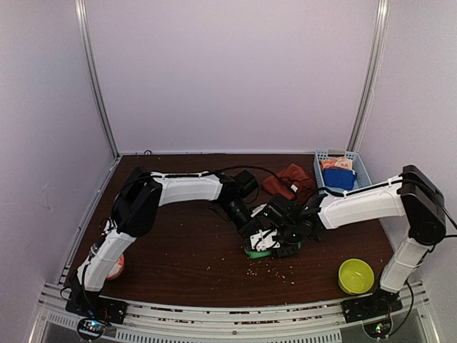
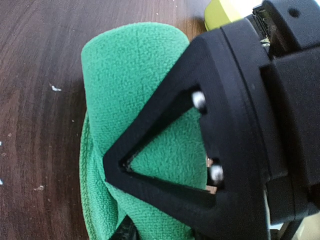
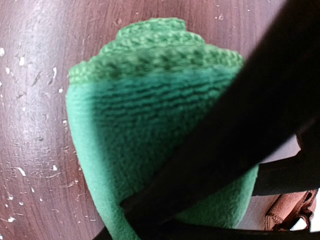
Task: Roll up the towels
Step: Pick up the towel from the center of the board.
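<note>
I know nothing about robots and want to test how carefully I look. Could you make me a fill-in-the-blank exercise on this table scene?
1. The rolled-up towel is ____ in colour.
2. The rust-red towel lies crumpled beside a pale blue ____.
3. The yellow-green bowl stands on the table, at its near ____ corner.
Missing words: green; basket; right.

Loose towel (image 1: 289, 179) lies behind the rolled towel (image 1: 251, 252), left of the basket (image 1: 317, 171).
</note>
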Available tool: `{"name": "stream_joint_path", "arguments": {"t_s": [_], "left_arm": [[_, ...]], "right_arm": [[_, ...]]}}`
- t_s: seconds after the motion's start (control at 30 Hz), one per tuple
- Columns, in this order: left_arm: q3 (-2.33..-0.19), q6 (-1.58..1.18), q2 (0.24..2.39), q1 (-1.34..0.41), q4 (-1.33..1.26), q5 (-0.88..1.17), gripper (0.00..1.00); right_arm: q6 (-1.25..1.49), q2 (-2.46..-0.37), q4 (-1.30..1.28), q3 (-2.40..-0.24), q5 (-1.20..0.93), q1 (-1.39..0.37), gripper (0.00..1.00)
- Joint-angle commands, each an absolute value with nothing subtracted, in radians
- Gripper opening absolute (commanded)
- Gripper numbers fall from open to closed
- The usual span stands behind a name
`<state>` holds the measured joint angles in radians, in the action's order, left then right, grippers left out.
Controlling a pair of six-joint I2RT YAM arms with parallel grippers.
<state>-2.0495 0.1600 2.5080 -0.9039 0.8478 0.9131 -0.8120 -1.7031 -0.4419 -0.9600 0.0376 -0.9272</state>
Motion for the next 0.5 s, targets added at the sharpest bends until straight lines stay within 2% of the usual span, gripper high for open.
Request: {"name": "stream_joint_path", "arguments": {"t_s": [0.0, 0.13, 0.17, 0.23, 0.27, 0.47], "left_arm": [[-2.002, 0.176, 2.549, -0.912, 0.975, 0.885, 0.31], [-1.993, 0.157, 2.541, -0.911, 0.965, 0.85, 0.42], [-1.981, 0.143, 2.533, -0.911, 0.951, 0.826, 0.5], [-1.952, 0.115, 2.506, -0.909, 0.917, 0.777, 0.94], [-1.937, 0.108, 2.496, -0.906, 0.903, 0.771, 0.97], [-1.832, 0.044, 2.42, -0.863, 0.813, 0.747, 0.98]], "right_arm": [[-0.82, -1.79, -0.554, -0.938, -0.036, -0.918, 0.35], [-0.823, -1.807, -0.578, -0.949, -0.061, -0.918, 0.27], [-0.825, -1.811, -0.584, -0.953, -0.065, -0.917, 0.26], [-0.827, -1.819, -0.597, -0.959, -0.076, -0.916, 0.25], [-0.831, -1.822, -0.604, -0.963, -0.082, -0.915, 0.24], [-0.842, -1.849, -0.672, -1.0, -0.153, -0.899, 0.21]]}}
